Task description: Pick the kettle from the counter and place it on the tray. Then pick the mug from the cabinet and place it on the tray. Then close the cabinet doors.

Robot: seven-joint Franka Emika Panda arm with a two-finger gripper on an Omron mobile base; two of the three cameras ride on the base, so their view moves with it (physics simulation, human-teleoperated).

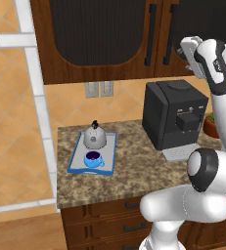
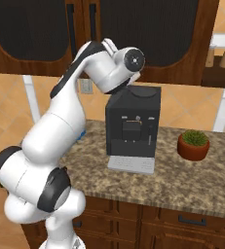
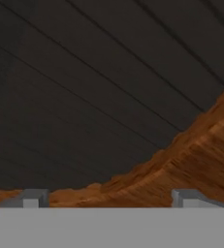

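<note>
The kettle (image 1: 94, 136) and the blue mug (image 1: 93, 159) both stand upright on the tray (image 1: 110, 155), kettle at the far end, mug at the near end with its handle toward the right. The tray lies on the counter (image 1: 134, 171), its long axis running away from the robot. The gripper (image 3: 108, 199) is spread wide and empty, close before a cabinet door (image 3: 84, 87).

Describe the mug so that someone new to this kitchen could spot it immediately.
Start at the big black coffee machine on the granite counter; to its left lies a blue-rimmed tray. The mug sits on the tray's near half, bright blue and low, unlike the silver dome kettle behind it.
</note>
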